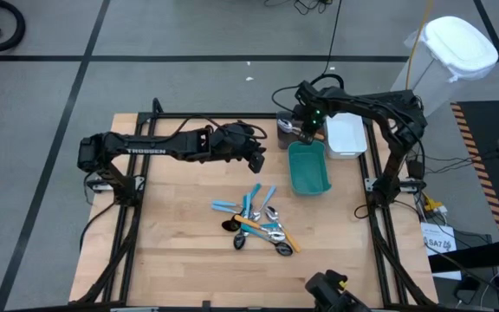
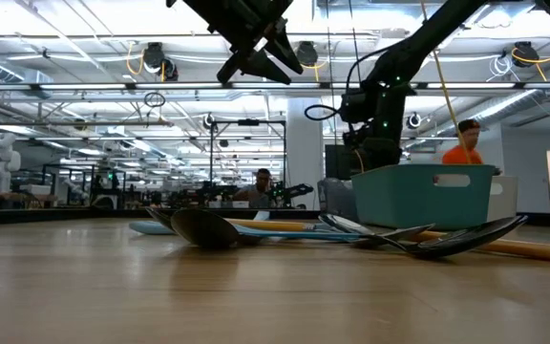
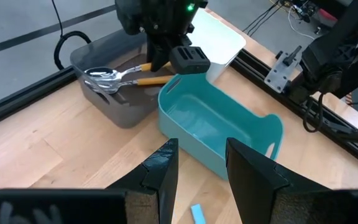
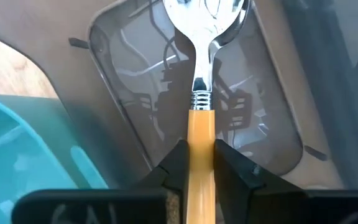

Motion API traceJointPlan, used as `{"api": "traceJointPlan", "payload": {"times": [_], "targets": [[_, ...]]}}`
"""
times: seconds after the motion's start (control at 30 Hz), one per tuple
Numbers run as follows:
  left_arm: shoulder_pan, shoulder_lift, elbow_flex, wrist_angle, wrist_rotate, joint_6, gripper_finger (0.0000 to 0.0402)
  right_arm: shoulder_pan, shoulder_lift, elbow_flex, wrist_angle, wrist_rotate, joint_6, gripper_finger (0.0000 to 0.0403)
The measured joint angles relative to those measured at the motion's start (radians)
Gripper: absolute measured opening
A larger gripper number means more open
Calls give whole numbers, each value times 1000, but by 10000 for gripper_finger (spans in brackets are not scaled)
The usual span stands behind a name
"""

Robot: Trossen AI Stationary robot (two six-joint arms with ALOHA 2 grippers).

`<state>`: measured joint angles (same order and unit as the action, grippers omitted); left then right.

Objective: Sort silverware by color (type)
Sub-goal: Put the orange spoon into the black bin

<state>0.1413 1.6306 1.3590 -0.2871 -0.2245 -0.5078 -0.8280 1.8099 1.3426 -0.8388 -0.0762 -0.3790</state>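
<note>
My right gripper (image 4: 197, 163), jaws pinching an orange-handled spoon (image 4: 201, 124), hangs over the gray bin (image 3: 114, 102); release comes next, I judge. My left gripper (image 3: 197, 168) waits spread above the worktop (image 1: 171, 251), the remaining silverware (image 1: 256, 224) heaped nearby.

Heap of silverware (image 2: 351, 232) lay on wooden table (image 2: 256, 296) before teal bin (image 2: 426, 194), with two dark arms overhead and person in orange (image 2: 464, 143) beyond.
</note>
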Motion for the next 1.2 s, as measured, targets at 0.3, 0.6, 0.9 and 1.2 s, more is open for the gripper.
{"api": "traceJointPlan", "payload": {"times": [0.3,0.6,0.9,1.2], "targets": [[5,0,0,-1,4,9,131,0,38,0,1,25,-7,59],[5,0,0,-2,14,7,131,0,39,0,18,30,-26,61],[-13,0,0,3,17,2,131,0,39,1,28,28,4,61],[-7,-15,44,53,42,10,131,1,39,1,9,28,23,92]]}}
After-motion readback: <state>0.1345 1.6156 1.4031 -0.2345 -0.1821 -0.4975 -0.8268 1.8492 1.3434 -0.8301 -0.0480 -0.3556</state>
